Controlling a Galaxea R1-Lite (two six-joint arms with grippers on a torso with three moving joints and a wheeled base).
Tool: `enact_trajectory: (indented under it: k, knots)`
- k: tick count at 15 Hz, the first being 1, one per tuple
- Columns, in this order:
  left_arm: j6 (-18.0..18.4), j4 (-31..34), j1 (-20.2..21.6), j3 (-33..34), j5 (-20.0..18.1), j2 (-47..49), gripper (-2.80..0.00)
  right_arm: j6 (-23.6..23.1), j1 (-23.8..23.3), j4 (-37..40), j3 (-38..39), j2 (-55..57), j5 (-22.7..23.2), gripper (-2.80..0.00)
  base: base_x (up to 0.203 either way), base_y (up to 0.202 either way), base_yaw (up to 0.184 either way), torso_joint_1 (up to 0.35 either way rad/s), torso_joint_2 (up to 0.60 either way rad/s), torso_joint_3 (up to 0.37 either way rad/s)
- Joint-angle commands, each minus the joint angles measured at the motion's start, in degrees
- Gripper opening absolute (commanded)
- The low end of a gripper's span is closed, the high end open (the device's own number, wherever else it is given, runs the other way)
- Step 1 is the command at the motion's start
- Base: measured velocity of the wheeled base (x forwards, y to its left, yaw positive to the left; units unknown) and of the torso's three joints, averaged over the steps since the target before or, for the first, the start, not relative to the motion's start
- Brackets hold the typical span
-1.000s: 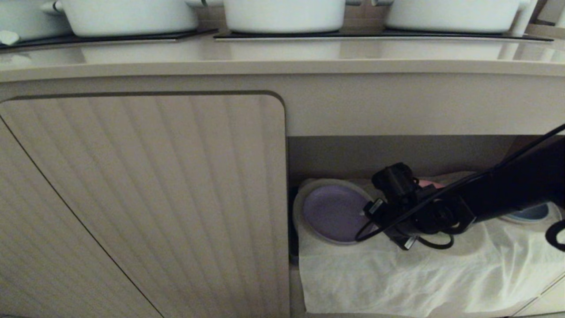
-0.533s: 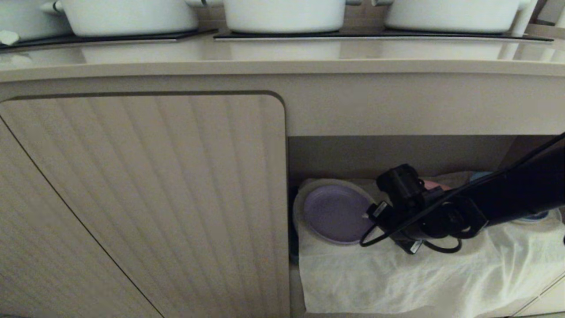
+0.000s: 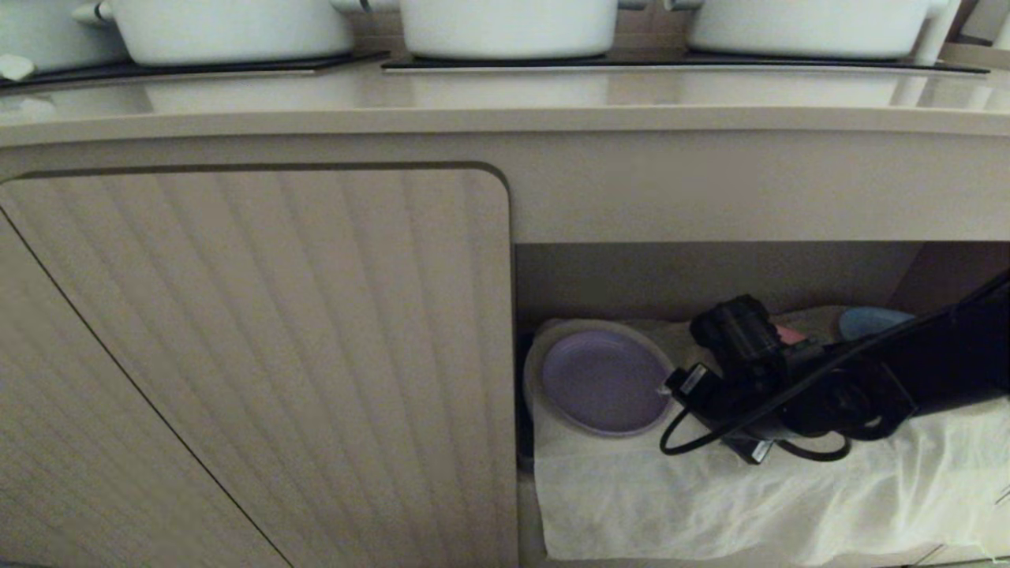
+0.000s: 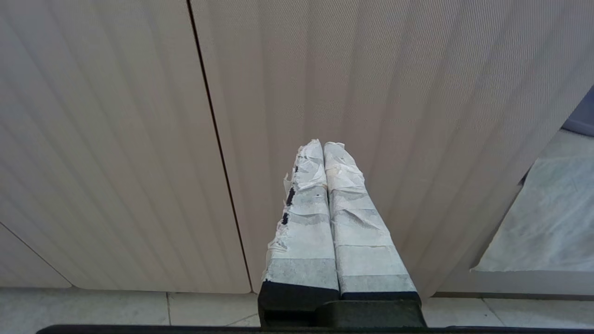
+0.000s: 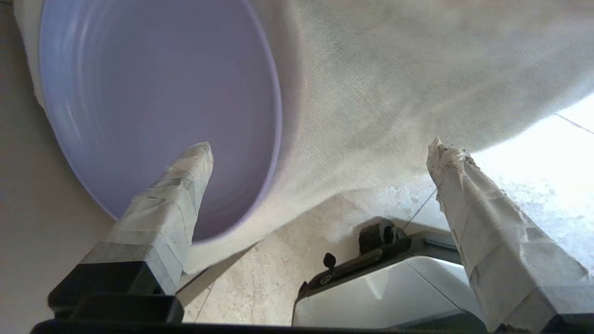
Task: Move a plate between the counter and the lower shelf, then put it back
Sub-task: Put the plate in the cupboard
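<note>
Right hand [image 5: 320,148] wide (holding nothing) beside the plate [image 3: 604,380] on the lower shelf [image 3: 710,489]

The lower shelf [image 3: 710,276] carries a wrinkled white cloth [image 3: 710,505] on which the lilac plate [image 3: 604,381] lies at its left end, while white pots [image 3: 505,28] stand on the counter [image 3: 505,99] above.

Pale lilac plate [image 3: 604,381] on white wrinkly cloth [image 3: 710,497], beige ribbed cupboard door [image 3: 260,355] left of plate, white pots [image 3: 509,28] above, black arm [image 3: 931,355].
</note>
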Motion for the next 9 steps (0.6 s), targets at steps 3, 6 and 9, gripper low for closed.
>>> enact_trajectory:
  k: [3, 6, 9]
  knots:
    - [0.0, 0.0, 0.0, 0.0, 0.0, 0.1, -2.80, 0.5, 0.1, -0.2, 3.8, -4.3, 0.1, 0.00, 0.000, 0.000, 0.000, 0.000, 0.00, 0.000]
    - [0.0, 0.0, 0.0, 0.0, 0.0, 0.1, -2.80, 0.6, 1.3, -0.2, 7.6, -7.1, 0.1, 0.00, 0.000, 0.000, 0.000, 0.000, 0.00, 0.000]
    - [0.0, 0.0, 0.0, 0.0, 0.0, 0.1, -2.80, 0.6, 2.6, -0.2, 11.8, -10.6, 0.6, 0.00, 0.000, 0.000, 0.000, 0.000, 0.00, 0.000]
